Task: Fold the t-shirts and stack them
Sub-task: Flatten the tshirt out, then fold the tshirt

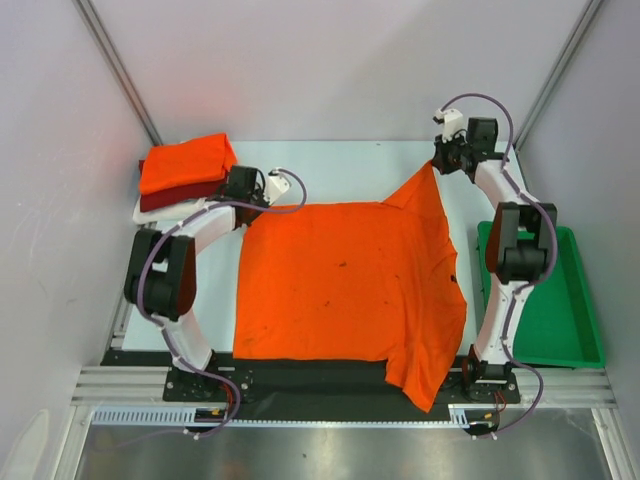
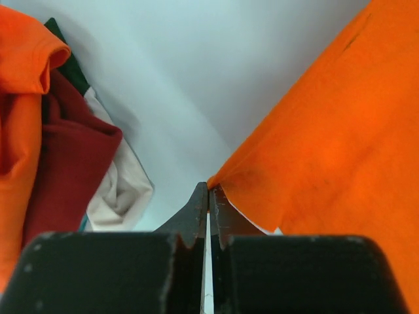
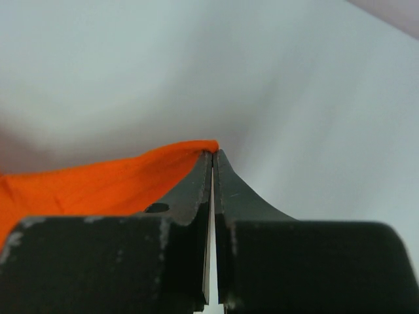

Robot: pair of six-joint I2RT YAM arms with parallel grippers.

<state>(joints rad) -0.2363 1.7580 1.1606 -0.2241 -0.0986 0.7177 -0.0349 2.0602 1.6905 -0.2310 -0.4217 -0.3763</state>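
- Landmark: green tray. The spread orange shirt lies flat on the table, just beside the tray on its left-arm side.
- One flap of the shirt nearest the tray's near end hangs over the table's front edge.
- left gripper: clenched, pinching the shirt's far corner on the side away from the tray. That corner is held up, off the table.
- right gripper: clenched, pinching the far corner on the tray side. That corner is pulled up into a peak beyond the tray's far end.
- Key relation: the held edge runs across from one gripper to the other, and the whole body of the shirt lies toward the arm bases from both. Any fold likely has to bring this edge back toward the bases.
- The tray-side corner is higher and farther out than the other, so the edge is skewed. Probably needs levelling first.
- Stack of folded shirts: well apart from the tray, across the spread shirt, just beyond the left gripper. Orange on top, dark red under it, white at the bottom.
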